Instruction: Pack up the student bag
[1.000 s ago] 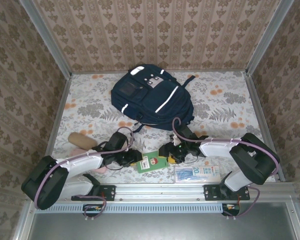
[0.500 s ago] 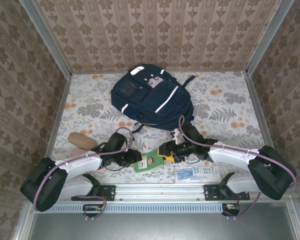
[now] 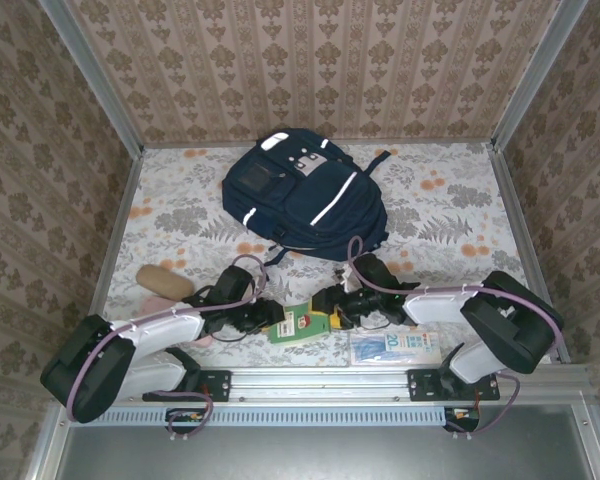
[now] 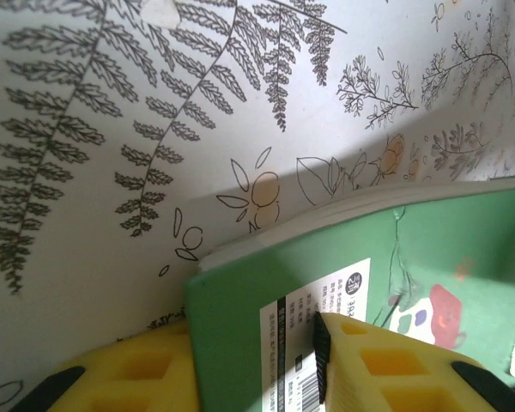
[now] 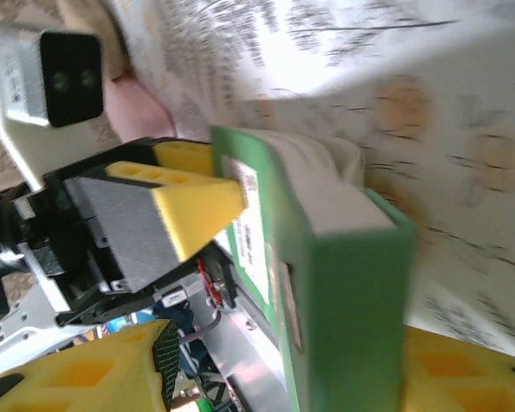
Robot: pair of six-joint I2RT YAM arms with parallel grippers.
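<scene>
cloth student bag (image 3: pixel 305 205), glossy book (image 3: pixel 302 323)

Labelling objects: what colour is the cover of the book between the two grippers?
Green. The book shows best in the left wrist view.

The right gripper (image 3: pixel 332 303) has shifted slightly left at lower centre, closer around the green book (image 3: pixel 300 323); its elbow has swung out to the lower right and back.

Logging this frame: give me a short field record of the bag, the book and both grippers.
student bag: lying at the table's far middle
green book: near the front edge, at the middle
left gripper: shut on the green book
right gripper: open, astride the book's other end
also on table: tan pouch, blue-white packet
</scene>
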